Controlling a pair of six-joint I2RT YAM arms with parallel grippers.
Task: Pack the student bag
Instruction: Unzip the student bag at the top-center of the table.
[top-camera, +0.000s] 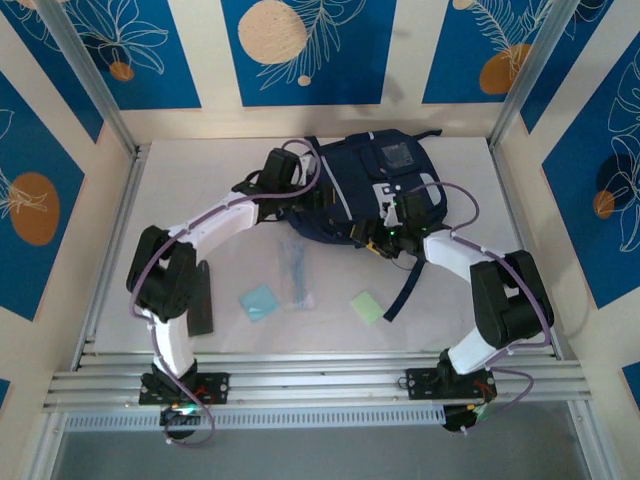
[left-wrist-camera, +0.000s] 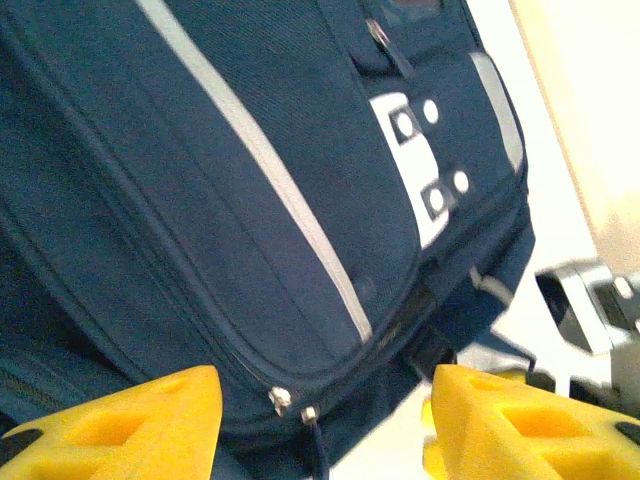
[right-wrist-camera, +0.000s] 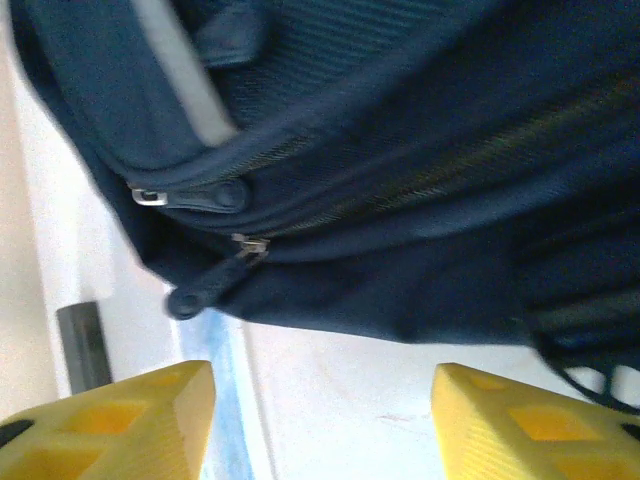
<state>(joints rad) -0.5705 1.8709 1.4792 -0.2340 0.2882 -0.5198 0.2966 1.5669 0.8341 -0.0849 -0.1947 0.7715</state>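
Note:
The student bag (top-camera: 372, 185) is a navy backpack with thin grey stripes and lies at the back middle of the table. My left gripper (top-camera: 316, 203) is at its left edge. In the left wrist view the left gripper (left-wrist-camera: 325, 405) stands open, its yellow fingers (left-wrist-camera: 130, 425) on either side of two metal zipper sliders (left-wrist-camera: 292, 405) on the bag (left-wrist-camera: 250, 200). My right gripper (top-camera: 386, 240) is at the bag's near right edge. In the right wrist view it (right-wrist-camera: 325, 405) is open over bare table, with the bag (right-wrist-camera: 400, 200) and its zipper pulls (right-wrist-camera: 205, 283) just beyond the fingertips.
On the table in front of the bag lie a clear pouch of pens (top-camera: 298, 273), a light-blue note pad (top-camera: 260, 300), a green note pad (top-camera: 367, 306) and a black slab (top-camera: 201, 298). A dark strap (top-camera: 405, 290) trails toward the near edge. Walls enclose the table.

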